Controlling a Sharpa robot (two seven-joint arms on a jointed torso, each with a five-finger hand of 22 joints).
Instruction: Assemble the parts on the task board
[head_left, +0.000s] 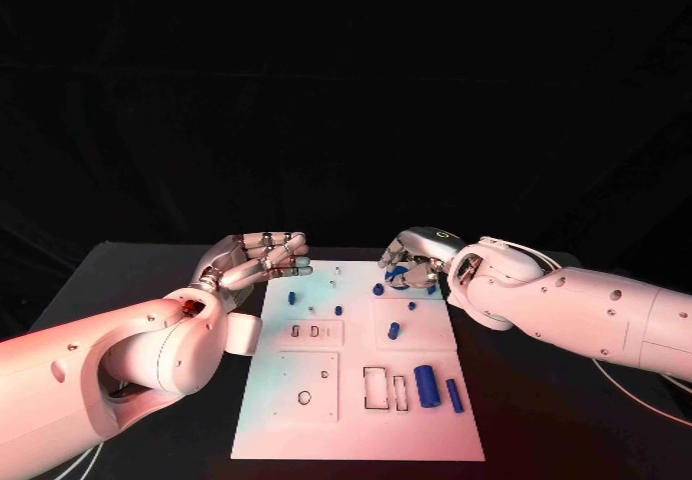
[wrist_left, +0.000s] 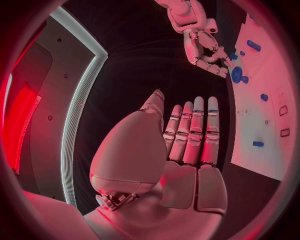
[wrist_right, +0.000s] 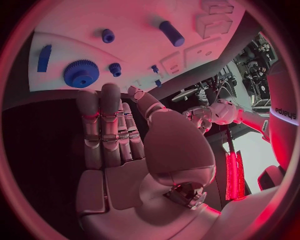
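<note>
the left hand's fingers (wrist_left: 195, 131) lie straight and side by side with nothing in them, the thumb a little apart. the left hand (head_left: 260, 257) hovers at the far left corner of the task board (head_left: 281, 430), a white plate in the middle of the black table (head_left: 130, 270).

the right hand's fingers (wrist_right: 107, 125) are also stretched out together and hold nothing. the right hand (head_left: 417, 258) hangs over the board's far right corner, just beside a blue gear (wrist_right: 80, 73) that lies there.

small blue pegs (head_left: 291, 297) dot the far half of the board. a thick blue cylinder (head_left: 427, 386) and a thinner blue rod (head_left: 454, 395) lie side by side near the board's near right corner, next to rectangular slots (head_left: 375, 388). a round hole (head_left: 304, 397) sits in the near left part.
</note>
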